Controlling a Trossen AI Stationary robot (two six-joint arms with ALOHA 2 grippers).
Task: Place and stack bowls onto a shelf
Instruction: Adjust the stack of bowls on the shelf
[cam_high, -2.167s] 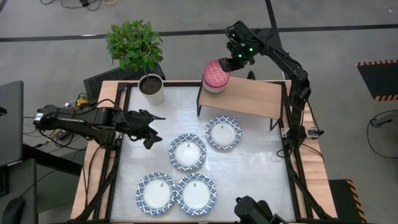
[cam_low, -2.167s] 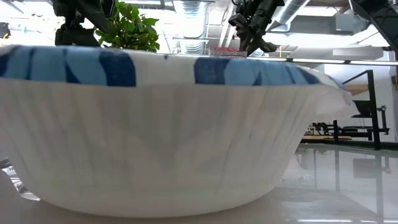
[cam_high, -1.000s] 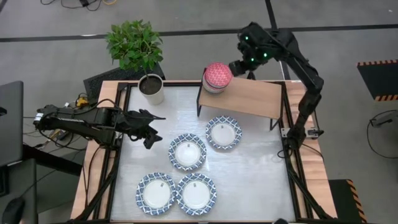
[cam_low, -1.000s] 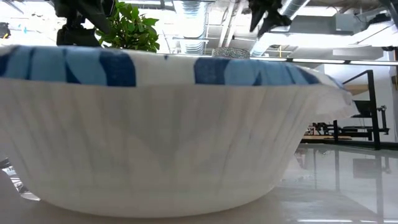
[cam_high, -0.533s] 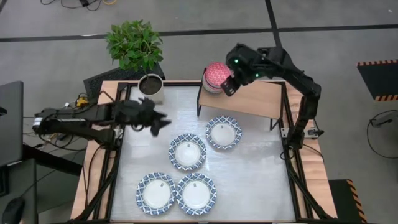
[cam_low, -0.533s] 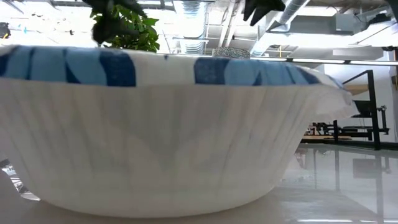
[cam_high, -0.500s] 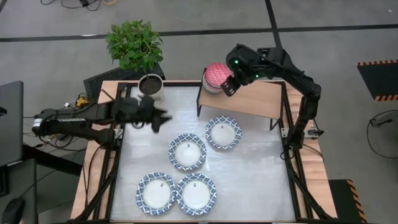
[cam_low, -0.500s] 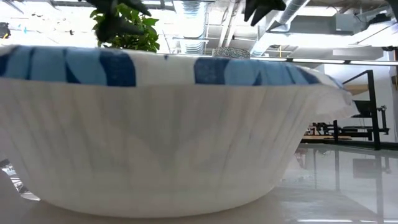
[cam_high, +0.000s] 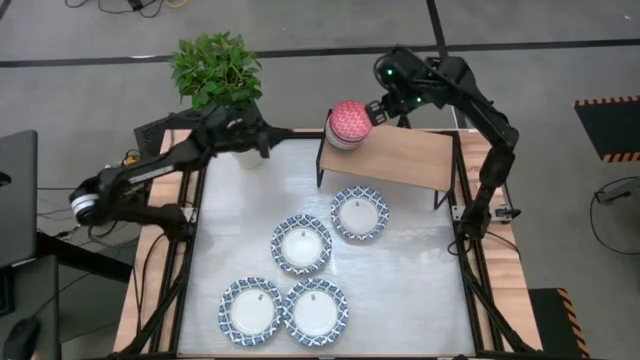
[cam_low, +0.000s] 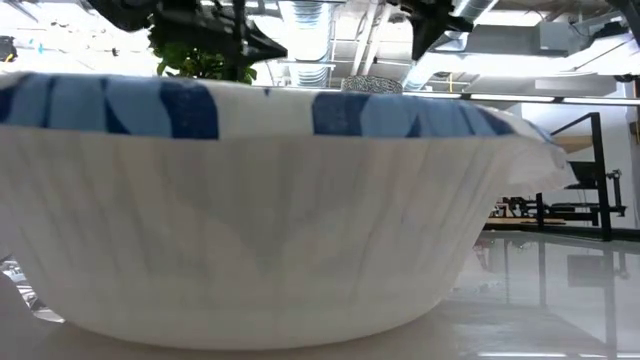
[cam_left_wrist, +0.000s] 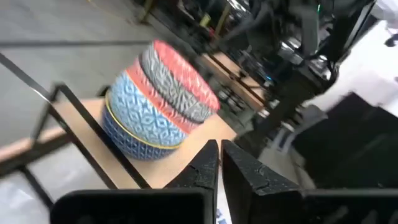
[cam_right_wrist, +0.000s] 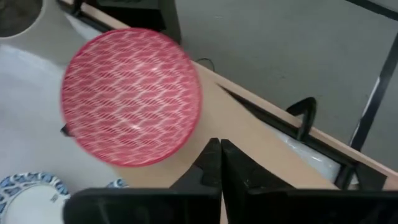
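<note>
A stack of small bowls (cam_high: 347, 122) with a red one on top (cam_right_wrist: 130, 93) stands on the left end of the wooden shelf (cam_high: 410, 158). Several wide blue-and-white bowls lie on the table, among them two (cam_high: 302, 244) (cam_high: 360, 213) near the shelf. My right gripper (cam_high: 373, 113) (cam_right_wrist: 216, 155) hovers shut just right of the stack, above the shelf board. My left gripper (cam_high: 266, 140) (cam_left_wrist: 219, 158) is shut near the far left, by the plant pot, pointing at the stack (cam_left_wrist: 158, 102). Neither touches anything.
A potted plant (cam_high: 215, 65) stands at the far left corner, partly under my left arm. Two more blue-and-white bowls (cam_high: 250, 310) (cam_high: 317, 311) sit near the front edge. One of the bowls fills the low view (cam_low: 260, 200). The shelf's right part is bare wood.
My left gripper has swung from the table's left side toward the far edge, up by the plant pot, turned toward the shelf, and its fingers have shut. My right gripper dipped toward the stack's near side, then came back up beside it. The red bowl has shifted slightly to the right; the blue-and-white bowls have stayed put.
</note>
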